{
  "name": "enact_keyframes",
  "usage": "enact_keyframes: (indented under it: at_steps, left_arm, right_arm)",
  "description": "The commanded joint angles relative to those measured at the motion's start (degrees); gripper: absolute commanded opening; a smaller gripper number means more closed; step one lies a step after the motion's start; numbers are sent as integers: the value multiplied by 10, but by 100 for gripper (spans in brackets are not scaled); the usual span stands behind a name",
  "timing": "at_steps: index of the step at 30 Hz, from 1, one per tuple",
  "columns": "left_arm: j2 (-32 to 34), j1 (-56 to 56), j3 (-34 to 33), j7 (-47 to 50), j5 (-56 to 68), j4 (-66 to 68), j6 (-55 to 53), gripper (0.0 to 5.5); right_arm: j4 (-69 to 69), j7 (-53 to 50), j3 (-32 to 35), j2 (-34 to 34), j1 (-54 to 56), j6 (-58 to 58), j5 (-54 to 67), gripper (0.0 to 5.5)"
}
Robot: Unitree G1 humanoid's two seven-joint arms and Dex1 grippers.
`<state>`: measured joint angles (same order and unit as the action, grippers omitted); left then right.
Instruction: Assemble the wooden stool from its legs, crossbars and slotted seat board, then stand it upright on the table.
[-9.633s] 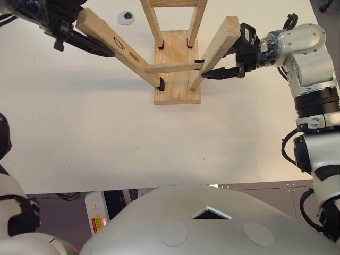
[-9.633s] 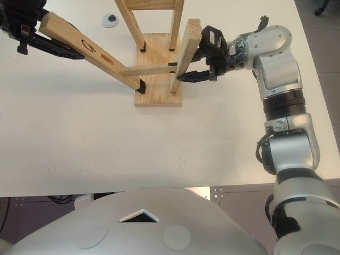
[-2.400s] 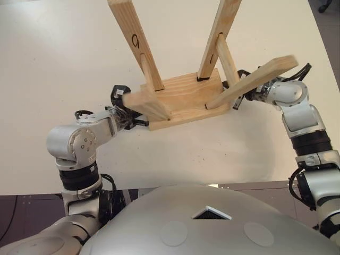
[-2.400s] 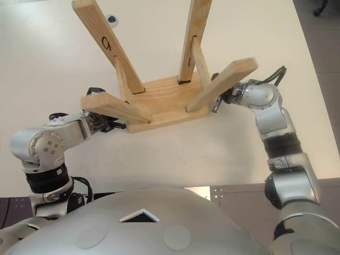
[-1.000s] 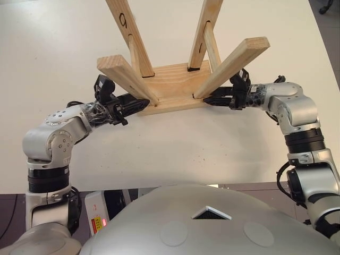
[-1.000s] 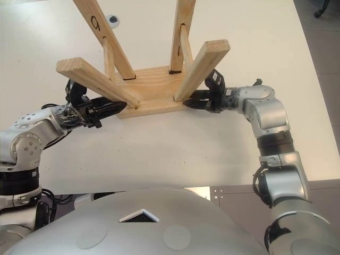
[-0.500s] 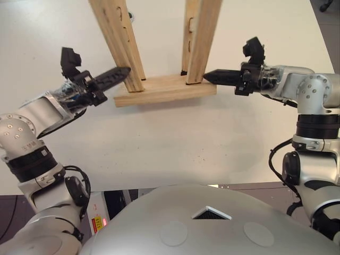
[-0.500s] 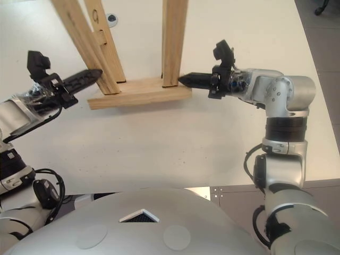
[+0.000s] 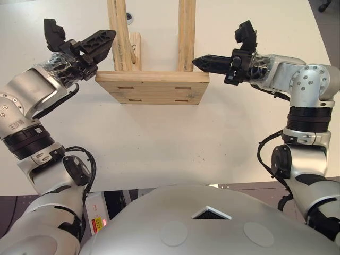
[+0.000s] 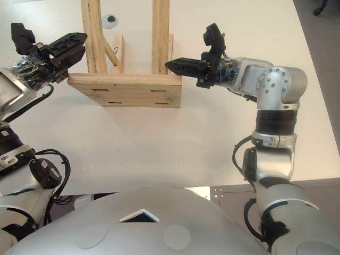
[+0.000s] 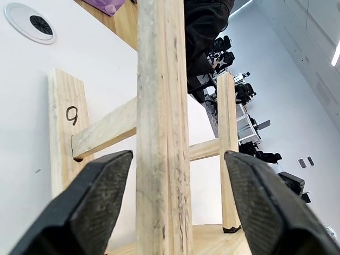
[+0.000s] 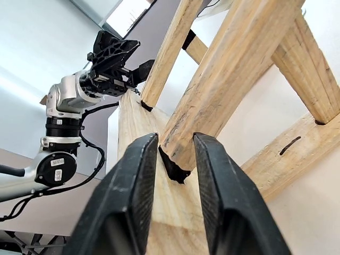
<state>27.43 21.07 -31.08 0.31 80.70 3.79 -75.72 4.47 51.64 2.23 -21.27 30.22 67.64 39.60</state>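
The pale wooden stool (image 9: 153, 87), fully joined, is showing tipped over between the two arms. Its rectangular seat board (image 9: 159, 94) is facing the head camera and displaying four small rectangular slots (image 9: 133, 88), while the square-sawn legs (image 9: 186, 32) are pointing away from the robot. It is touching the surface. Thin crossbars (image 11: 106, 130) are linking the legs, and black fittings (image 12: 175, 171) are ringing the leg ends at the board.

The left end effector (image 9: 106, 42) is sitting released, its ribbed black fingers (image 11: 101, 212) spreading either side of one leg without touching it. The right end effector (image 9: 197, 62) is pointing at the board's right corner, its fingers (image 12: 133, 202) parting narrowly and grasping nothing.

The matte white surface (image 9: 159, 143) is carrying a round grey-and-white disc (image 10: 110, 20) beyond the stool.
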Motion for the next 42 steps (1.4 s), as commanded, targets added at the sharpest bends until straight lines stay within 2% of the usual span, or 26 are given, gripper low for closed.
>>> enact_keyframes:
  at_steps: [1, 3, 5, 7, 9, 12, 15, 18, 24, 29, 35, 36, 42]
  left_arm:
    - [4, 0, -3, -15, -7, 3, 27, 359]
    - [12, -3, -34, -42, -13, 6, 73, 359]
    - [25, -11, -69, -78, -16, 14, 117, 359]
    - [40, -34, -76, -129, -46, 16, 154, 359]
    - [70, -88, -46, -213, -125, 5, 209, 359]
    - [152, -240, 72, -407, -329, -48, 382, 359]
    - [205, -284, 91, -515, -400, -27, 455, 359]
    - [234, -282, 115, -593, -434, -17, 484, 359]
    - [200, -216, 205, -636, -493, 18, 520, 359]
    - [172, -145, 221, -649, -501, 76, 532, 359]
    - [150, -123, 266, -710, -493, 81, 506, 359]
    - [143, -119, 271, -714, -493, 82, 506, 359]
    - [152, -136, 281, -733, -478, 66, 444, 293]
  right_arm:
    - [11, -1, -37, -7, -11, -15, -19, 178]
    - [27, -2, -15, -13, -14, -38, -20, 221]
    - [56, 1, 19, -20, -16, -64, -15, 221]
    - [75, 9, 45, -25, -19, -76, -5, 221]
    - [81, 18, 53, -31, -27, -89, -5, 221]
    - [30, 66, 13, -67, -73, -140, -34, 221]
    - [4, 106, -22, -105, -116, -171, -56, 221]
    - [-20, 124, -75, -133, -142, -226, -106, 279]
    - [-51, 142, -107, -120, -156, -243, -104, 279]
    - [-7, 117, -114, -72, -126, -253, -105, 279]
    - [42, 104, -133, -30, -101, -271, -122, 279]
    - [52, 99, -134, -25, -97, -273, -127, 260]
    - [94, 95, -142, -42, -76, -249, -142, 231]
